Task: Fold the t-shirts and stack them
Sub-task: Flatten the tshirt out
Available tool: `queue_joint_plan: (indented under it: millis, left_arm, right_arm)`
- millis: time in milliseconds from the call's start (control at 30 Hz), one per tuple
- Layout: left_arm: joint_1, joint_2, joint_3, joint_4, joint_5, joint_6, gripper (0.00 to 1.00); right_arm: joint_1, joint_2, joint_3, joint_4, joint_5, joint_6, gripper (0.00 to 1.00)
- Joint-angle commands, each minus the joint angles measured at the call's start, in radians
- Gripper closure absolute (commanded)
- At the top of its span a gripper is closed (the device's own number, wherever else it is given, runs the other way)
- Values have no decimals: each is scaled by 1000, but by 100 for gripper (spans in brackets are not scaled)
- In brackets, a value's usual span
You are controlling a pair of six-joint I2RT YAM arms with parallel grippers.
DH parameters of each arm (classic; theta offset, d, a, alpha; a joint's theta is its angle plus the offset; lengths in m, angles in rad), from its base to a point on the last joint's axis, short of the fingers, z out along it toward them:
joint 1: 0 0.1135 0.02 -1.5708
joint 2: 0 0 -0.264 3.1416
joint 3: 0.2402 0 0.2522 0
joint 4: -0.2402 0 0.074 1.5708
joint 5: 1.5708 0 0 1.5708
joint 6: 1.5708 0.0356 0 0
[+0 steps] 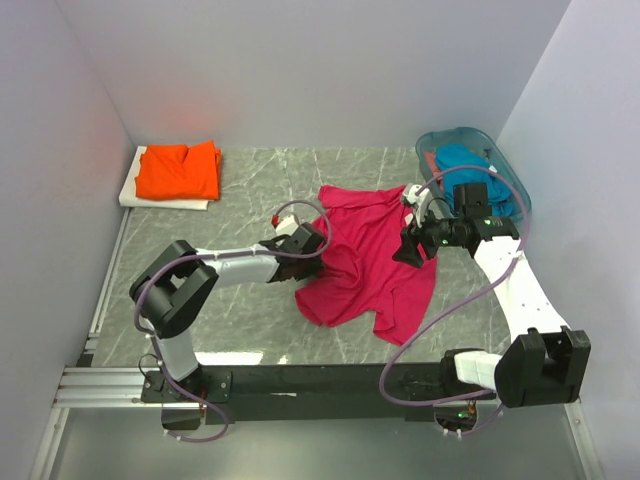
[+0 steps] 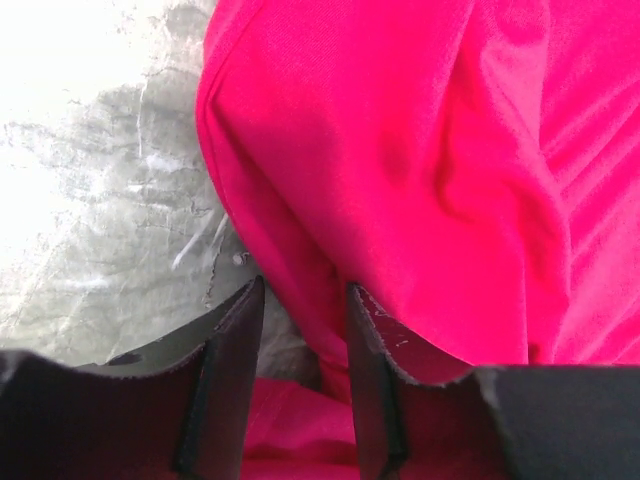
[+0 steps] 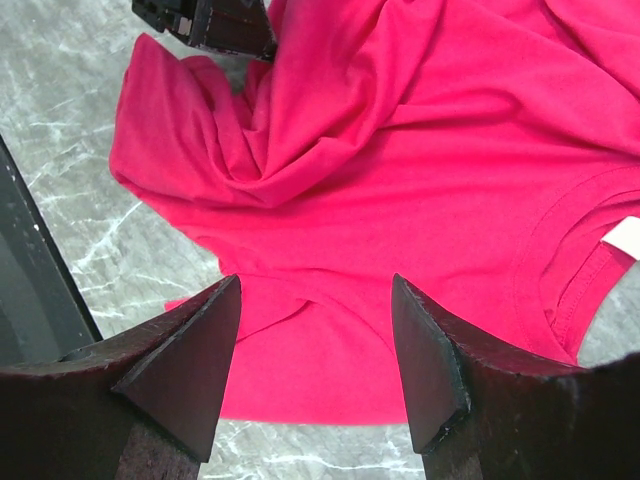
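Magenta-red t-shirt [image 1: 370, 262] lies crumpled mid-desk; my right gripper [image 3: 318, 288] hangs spread above it, my left gripper [image 2: 302, 298] straddles an edge fold, grip undeterminable, so I risk pinching doubled layers and bunching it further.

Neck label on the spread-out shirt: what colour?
White neck label, on the magenta-red shirt; clearest in the right wrist view.

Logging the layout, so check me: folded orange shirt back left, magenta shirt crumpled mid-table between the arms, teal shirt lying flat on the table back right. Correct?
Not quite: the teal shirt sits inside the plastic basket, not on the table, as the top view shows. The rest stands.
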State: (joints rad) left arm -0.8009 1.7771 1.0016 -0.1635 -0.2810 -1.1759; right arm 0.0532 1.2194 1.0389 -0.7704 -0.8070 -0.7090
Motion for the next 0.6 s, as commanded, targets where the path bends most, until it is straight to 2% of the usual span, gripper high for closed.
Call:
queue_joint_plan:
  millis: [0,100,133,200,233,267,333,467,567]
  left_arm:
    - [3,19,25,-51,-26,-14,56]
    - [2,8,26,-65,-50,1,68]
    - [3,4,28,-70,-55,5,77]
    - [2,-13,28,-85,-73,25,87]
    - [3,-22,29,-97,-83,33,97]
    - [3,-50,29,-111,-108,60,99]
    - [2,-85,26,-143,-138,113,99]
    - [9,-220,0,-185,-240,312,99]
    - [75,-284,-40,-170,-224,437,99]
  right_arm:
    - [-1,5,-2,-12,-31,-20,32]
    - [-3,6,-2,-13,-31,-21,32]
    - [-3,8,-2,-15,-31,-23,32]
    - [-1,9,-2,-15,-32,-23,32]
    - [-1,8,-3,-17,-32,-23,32]
    - [-3,8,-4,-17,-32,-23,32]
    - [-1,6,-2,-15,-32,-23,32]
    - [-1,12,-2,-17,-35,-23,32]
    - [-3,15,-2,-21,-38,-27,32]
